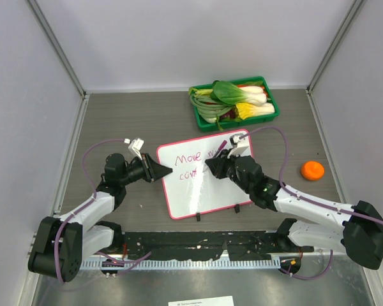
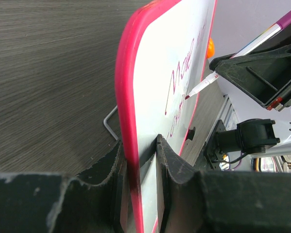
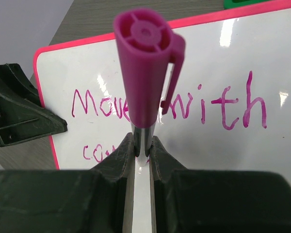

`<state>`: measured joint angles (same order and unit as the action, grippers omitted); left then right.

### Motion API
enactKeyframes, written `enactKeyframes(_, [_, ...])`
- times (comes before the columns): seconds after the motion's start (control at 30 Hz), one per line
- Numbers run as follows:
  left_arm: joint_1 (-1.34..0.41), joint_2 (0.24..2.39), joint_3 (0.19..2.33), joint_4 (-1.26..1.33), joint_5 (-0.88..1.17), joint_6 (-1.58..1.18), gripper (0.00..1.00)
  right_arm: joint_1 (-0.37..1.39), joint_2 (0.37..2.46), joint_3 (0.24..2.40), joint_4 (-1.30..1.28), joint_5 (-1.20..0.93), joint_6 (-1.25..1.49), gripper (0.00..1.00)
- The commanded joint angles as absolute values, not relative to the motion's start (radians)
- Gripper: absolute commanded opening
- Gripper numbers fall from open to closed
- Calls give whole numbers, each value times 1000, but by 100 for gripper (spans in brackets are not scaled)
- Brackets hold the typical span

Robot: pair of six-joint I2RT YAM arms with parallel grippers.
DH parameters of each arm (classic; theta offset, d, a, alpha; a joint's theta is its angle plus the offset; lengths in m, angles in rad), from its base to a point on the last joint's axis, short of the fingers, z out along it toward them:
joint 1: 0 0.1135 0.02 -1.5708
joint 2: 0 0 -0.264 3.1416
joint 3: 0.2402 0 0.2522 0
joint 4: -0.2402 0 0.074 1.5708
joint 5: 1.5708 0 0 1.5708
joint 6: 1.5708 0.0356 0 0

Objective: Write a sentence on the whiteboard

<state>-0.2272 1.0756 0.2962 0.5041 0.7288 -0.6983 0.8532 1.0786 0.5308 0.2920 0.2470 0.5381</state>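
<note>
Surface (image 1: 115,127): grey wood-grain laminate, matte, flat.

Whiteboard (image 1: 201,185): middle of the surface, nearer the near edge than the far, skewed so its far right corner points at the green tray (image 1: 274,109) by the far edge. The face is glossy white and glares. The frame is pink-red moulded plastic with rounded corners, and two small black feet sit on the near side. Judged light, stiff and slick, so expect it to skate or tip under pen pressure unless you brace it. Take hold on the frame, never the face, where a pad would smear the ink.

Left pincer (image 1: 161,171): jaws closed tight on the frame at the board's left edge.

Right pincer (image 1: 212,164): jaws closed on the marker (image 3: 144,73), a smooth, round, thin barrel with a ribbed magenta cap and clip posted on the rear end. The barrel is slippery, so watch for roll. The tip is at the board's face; you cannot confirm contact.

Ink: "Move with" on top, "co" begun below.
</note>
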Motion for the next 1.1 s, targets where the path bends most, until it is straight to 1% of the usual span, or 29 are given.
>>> enactKeyframes(0.0, [-224,1080,279,468,638,-584,0,848,1086,538,288,241,529,1])
enactKeyframes(0.63, [-225,1081,278,469,635,-584,0,848,1040,500,258,267,518,1])
enactKeyframes(1.07, [-224,1080,278,468,634,-584,0,848,1003,548,268,302,511,1])
